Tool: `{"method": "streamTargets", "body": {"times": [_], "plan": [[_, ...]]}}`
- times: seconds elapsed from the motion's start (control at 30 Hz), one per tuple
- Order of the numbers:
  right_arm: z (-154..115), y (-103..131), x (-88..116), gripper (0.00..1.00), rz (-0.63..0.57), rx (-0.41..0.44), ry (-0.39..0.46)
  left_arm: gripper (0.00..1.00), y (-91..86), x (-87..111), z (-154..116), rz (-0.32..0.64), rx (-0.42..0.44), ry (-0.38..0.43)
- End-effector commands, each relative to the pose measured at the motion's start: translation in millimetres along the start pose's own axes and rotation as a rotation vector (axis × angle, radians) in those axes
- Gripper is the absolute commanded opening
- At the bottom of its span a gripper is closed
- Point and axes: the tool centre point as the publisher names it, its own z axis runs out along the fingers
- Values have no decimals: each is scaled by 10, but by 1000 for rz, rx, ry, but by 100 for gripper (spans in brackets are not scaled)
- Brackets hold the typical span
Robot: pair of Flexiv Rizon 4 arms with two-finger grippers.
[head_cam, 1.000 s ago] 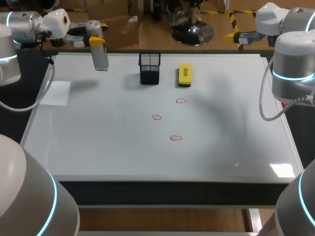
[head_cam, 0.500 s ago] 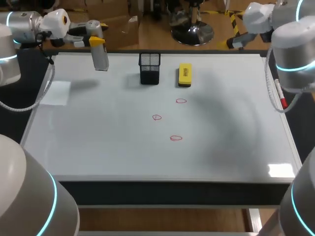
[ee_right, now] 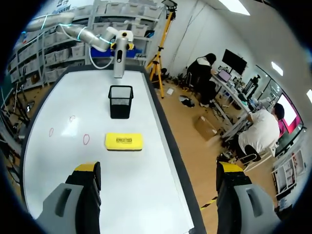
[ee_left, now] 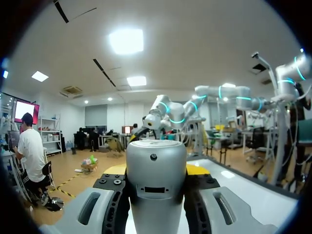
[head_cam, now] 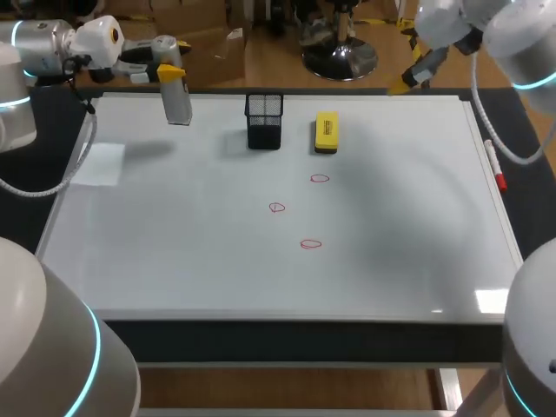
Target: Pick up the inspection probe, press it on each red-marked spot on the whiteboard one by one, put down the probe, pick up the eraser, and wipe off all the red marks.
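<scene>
Head view with both wrist views, early in the probing stage. My left gripper (head_cam: pixel 171 75) hangs at the upper left of the head view, above the far corner of the whiteboard (head_cam: pixel 217 269). Its fingers are closed on the inspection probe (ee_left: pixel 156 180), a silver cylinder held upright between them. This arm has not shifted over the last second.

The change is on the other side. My right arm, which stood at the right edge of the frame a second ago, has swung up and inward. My right gripper (ee_right: pixel 158 168) now sits at the upper right, near the board's far edge. Its fingers are spread wide and hold nothing.

The three red marks (head_cam: pixel 311 244) lie in the centre of the frame, well apart from the probe and unsmudged. The eraser (head_cam: pixel 326 132) rests above them, beside the black mesh cup (head_cam: pixel 264 122).

I judge that pressing has not begun. The right arm appears to be clearing away or staging near the eraser, which leaves the probe an open path to the marks.
</scene>
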Motion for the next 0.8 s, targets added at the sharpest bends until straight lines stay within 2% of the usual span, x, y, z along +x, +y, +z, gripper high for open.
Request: {"method": "streamTargets", "body": {"times": [0.03, 0.2, 0.37, 0.57, 0.63, 0.67, 0.8], "plan": [[115, 29, -71, 100, -308, 612, 578, 0, -13, -4, -3, 0, 0, 2], [212, 24, -43, 100, -432, 706, 620, 0, -13, -4, -3, 0, 0, 2], [301, 29, -1, 100, -551, 719, 640, 0, -13, -4, -3, 0, 0, 2], [379, 76, 44, 100, -666, 724, 614, 0, -13, -4, -3, 0, 0, 2], [390, 86, 47, 100, -678, 743, 600, 0, -13, -4, -3, 0, 0, 2], [386, 106, 41, 100, -650, 717, 589, 0, -13, -4, -3, 0, 0, 2], [386, 106, 41, 100, -650, 717, 589, 0, -13, -4, -3, 0, 0, 2]]}}
